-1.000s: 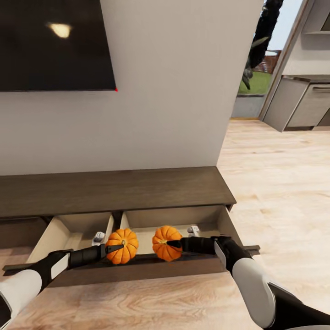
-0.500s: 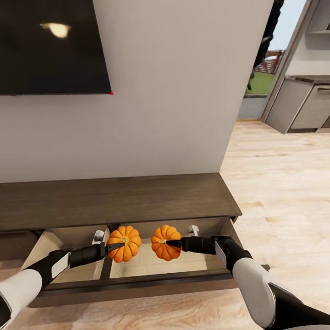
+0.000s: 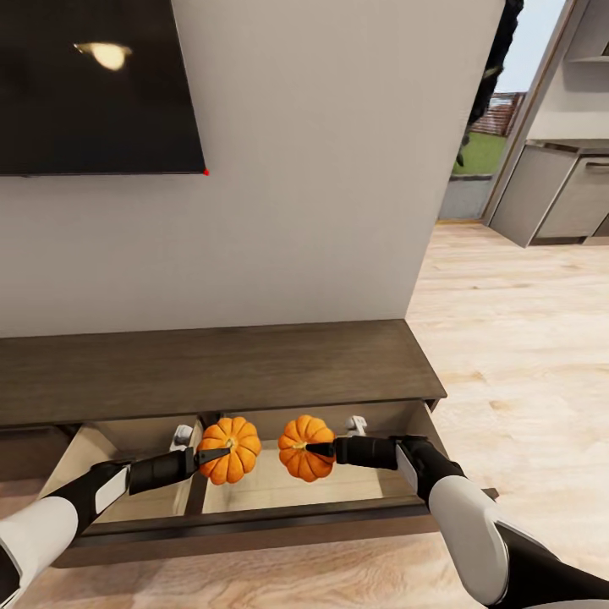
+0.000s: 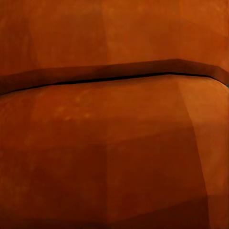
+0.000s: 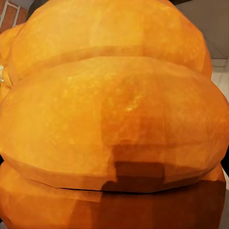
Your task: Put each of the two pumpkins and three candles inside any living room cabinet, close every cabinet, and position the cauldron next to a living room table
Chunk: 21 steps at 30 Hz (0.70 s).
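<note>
Head view, and we're over the long dark cabinet, its two pale drawers pulled open below the black TV screen. Our left gripper is clamped on the left pumpkin above the divider between the drawers. Our right gripper is clamped on the right pumpkin over the right drawer. Two small pale parts of our grippers show against the drawers' back.

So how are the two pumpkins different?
The left pumpkin hangs from the left end effector by the divider between the two open drawers. The right pumpkin hangs from the right end effector, over the right drawer. Both are orange, ribbed and about the same size.
</note>
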{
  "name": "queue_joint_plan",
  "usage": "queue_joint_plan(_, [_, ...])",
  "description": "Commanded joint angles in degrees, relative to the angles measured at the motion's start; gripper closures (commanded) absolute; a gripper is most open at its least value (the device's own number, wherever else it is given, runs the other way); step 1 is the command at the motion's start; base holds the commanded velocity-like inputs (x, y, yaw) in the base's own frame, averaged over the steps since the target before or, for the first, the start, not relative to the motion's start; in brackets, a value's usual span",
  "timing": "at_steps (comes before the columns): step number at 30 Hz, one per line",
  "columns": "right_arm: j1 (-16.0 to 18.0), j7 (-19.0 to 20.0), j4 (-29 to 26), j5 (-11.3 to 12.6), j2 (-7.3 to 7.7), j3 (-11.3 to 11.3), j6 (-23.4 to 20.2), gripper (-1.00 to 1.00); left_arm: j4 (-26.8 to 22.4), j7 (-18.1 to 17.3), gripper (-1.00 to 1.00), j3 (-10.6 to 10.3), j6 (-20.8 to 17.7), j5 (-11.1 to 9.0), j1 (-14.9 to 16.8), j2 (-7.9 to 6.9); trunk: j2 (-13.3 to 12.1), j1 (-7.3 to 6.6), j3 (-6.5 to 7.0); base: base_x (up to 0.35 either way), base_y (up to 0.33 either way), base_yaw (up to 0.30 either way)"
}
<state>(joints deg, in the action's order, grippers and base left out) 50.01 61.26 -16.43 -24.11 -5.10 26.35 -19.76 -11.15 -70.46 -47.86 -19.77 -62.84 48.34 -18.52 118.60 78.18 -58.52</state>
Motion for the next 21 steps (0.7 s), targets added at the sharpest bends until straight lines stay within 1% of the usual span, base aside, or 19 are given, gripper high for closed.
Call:
queue_joint_plan(1, [0.0, 0.0, 0.0, 0.0, 0.0, 0.0, 0.0, 1.0, 0.0, 0.0, 1.0, 0.0, 0.0, 0.0, 0.0, -0.01, 0.0, 0.0, 0.0, 0.0, 0.0, 0.0])
queue_joint_plan(14, [0.0, -0.1, 0.0, 0.0, 0.0, 0.0, 0.1, 1.0, 0.0, 0.0, 1.0, 0.0, 0.0, 0.0, 0.0, -0.1, 0.0, 0.0, 0.0, 0.0, 0.0, 0.0])
queue_joint_plan(15, [0.0, -0.2, -0.2, 0.0, 0.3, 0.2, 0.0, 1.0, 0.0, 0.1, 1.0, 0.0, 0.0, -0.1, 0.0, 0.1, 0.0, 0.0, 0.0, 0.0, 0.0, 0.0])
queue_joint_plan(18, [0.1, -0.2, -0.3, 0.1, 2.01, 0.4, -0.1, 1.0, 0.0, 0.1, 1.0, 0.0, 0.0, -0.1, 0.0, 0.3, 0.0, 0.0, 0.0, 0.0, 0.0, 0.0])
queue_joint_plan(20, [0.1, -0.2, -0.5, 0.2, 3.24, 0.4, -0.3, 1.0, 0.0, 0.1, 1.0, 0.1, 0.0, -0.1, 0.0, 0.89, 0.0, 0.0, 0.0, 0.0, 0.0, 0.0])
queue_joint_plan(21, [0.2, -0.3, -0.7, 0.2, 3.5, 0.4, -0.6, 1.0, 0.0, 0.1, 1.0, 0.1, -0.1, -0.1, 0.0, 1.16, 0.0, 0.0, 0.0, 0.0, 0.0, 0.0])
